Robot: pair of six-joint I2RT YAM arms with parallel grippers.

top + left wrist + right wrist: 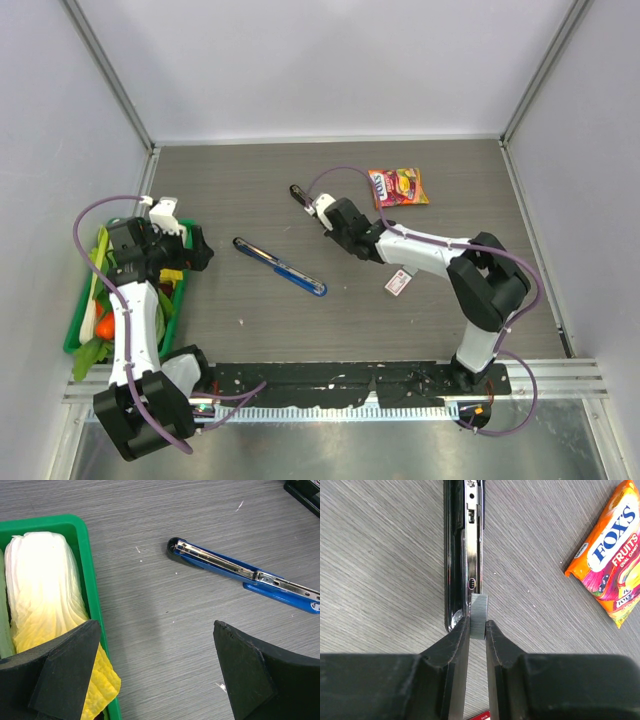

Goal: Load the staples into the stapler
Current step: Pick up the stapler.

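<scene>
Grey staples against opened black stapler

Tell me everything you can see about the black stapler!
The stapler is slim, with a glossy black body and a shiny metal channel running along it, so it seems to be opened up. The channel has small slots and holes. It lies flat on the grey wood-grain table. At its near end, a short grey strip of staples, pinched in the right gripper, sits against the channel. Its far end runs out of the wrist view.
</scene>
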